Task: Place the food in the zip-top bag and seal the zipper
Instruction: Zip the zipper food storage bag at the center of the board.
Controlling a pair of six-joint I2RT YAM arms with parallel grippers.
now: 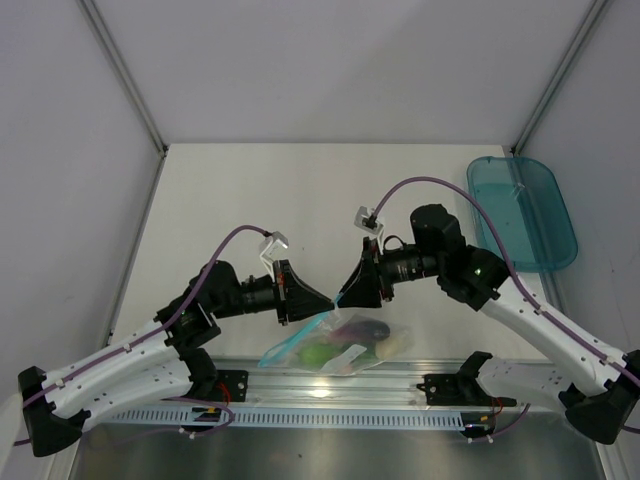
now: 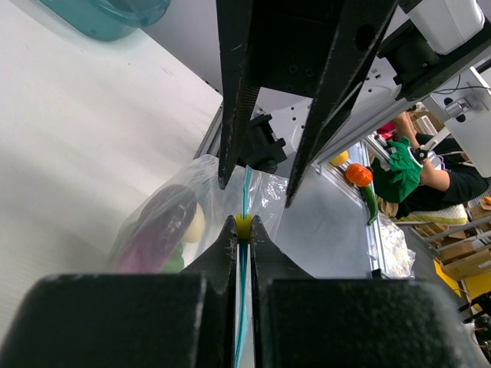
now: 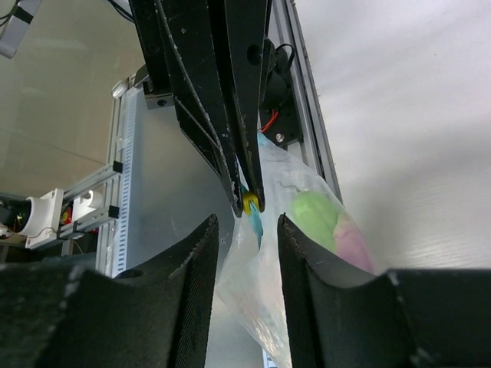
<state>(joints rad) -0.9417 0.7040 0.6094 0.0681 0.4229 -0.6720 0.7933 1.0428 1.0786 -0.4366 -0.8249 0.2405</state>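
The clear zip-top bag (image 1: 345, 345) hangs tilted above the table's near rail, with the food inside. A purple eggplant piece (image 1: 362, 327) and a green piece (image 1: 318, 355) show through it. My left gripper (image 1: 322, 300) is shut on the teal zipper (image 2: 245, 188) at a small yellow slider (image 2: 243, 225). My right gripper (image 1: 343, 293) faces it tip to tip and stands open. In the right wrist view the right gripper (image 3: 247, 224) straddles the zipper (image 3: 255, 226) and bag top without pinching them. Green food (image 3: 314, 215) and pink food (image 3: 354, 241) show in the bag.
A teal translucent oval tray (image 1: 520, 210) lies at the back right of the white table (image 1: 300, 200). The aluminium rail (image 1: 330, 385) with both arm bases runs along the near edge, right under the bag.
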